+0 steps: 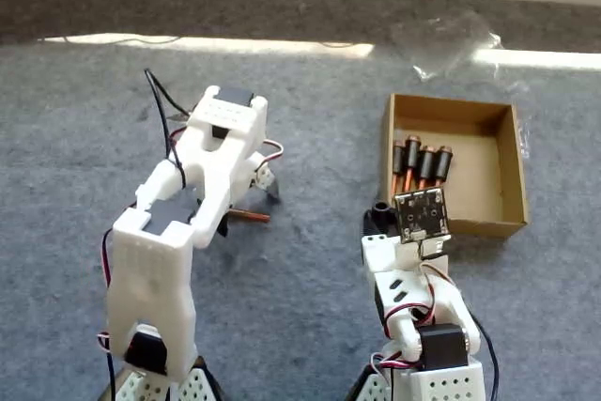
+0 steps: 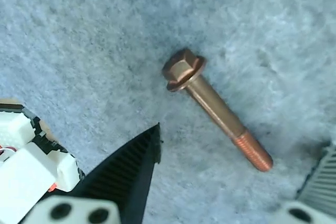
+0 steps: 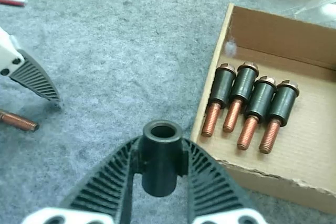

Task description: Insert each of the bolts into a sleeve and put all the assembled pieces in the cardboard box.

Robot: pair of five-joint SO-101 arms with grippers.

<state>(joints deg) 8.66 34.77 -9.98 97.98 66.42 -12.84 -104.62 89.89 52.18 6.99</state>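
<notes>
Status, all placed against the cardboard box [image 3: 294, 40]:

- The box sits on the grey carpet [image 1: 310, 307], open side up. Inside we count four assembled pieces [image 3: 260, 99], each a copper bolt through a black sleeve. They lie flat in one row, side by side and touching, close to the box wall that faces the left arm. Heads point at the box's far wall, bare threads at its near wall.
- The right gripper [image 3: 161, 145] sits just outside the box, by the near corner on the left arm's side. Its jaws are clamped on a loose black sleeve [image 3: 160, 174], one finger on each flank. The bore faces the wrist camera and is empty. We cannot tell how high above the carpet it hangs.
- The loose bolt [image 2: 215, 111] lies flat on the carpet, well apart from the box, out past the same wall that the row sits against. Its threaded end points toward the box, its flanged hex head away.
- The left gripper [image 2: 241, 139] is over that bolt, jaws spread wide and holding nothing. The bolt lies between the fingers; as far as we can see, neither touches it.
- A crumpled clear plastic bag [image 1: 451, 39] lies just beyond the box's far wall.
</notes>
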